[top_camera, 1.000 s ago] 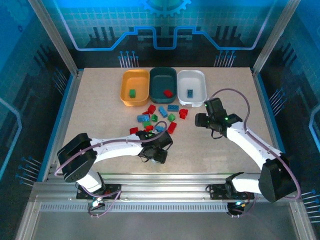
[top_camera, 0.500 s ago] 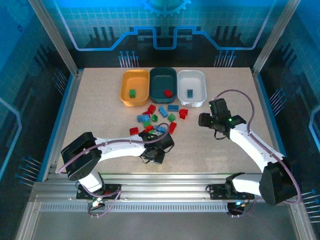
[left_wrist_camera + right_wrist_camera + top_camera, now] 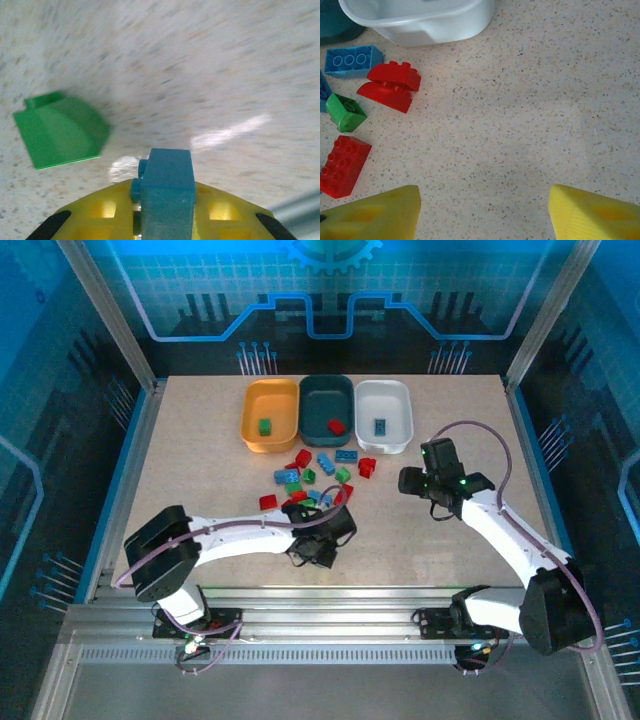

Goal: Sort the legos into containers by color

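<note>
**Item:** blue brick.
**Change:** within the last second my left gripper has clamped its jaws fully onto it. It sits low over the table at the near edge of the loose legos, with a green brick just beside.
**Meaning:** I judge the pick made. The carry goes to the white tub, which already holds a blue piece.
**Other tubs:** the orange-yellow tub holds green, and the teal tub holds red.
**Right gripper**: jaws apart, empty, over bare table right of the pile.
**Markings:** I can read no brand, label or writing.
</note>
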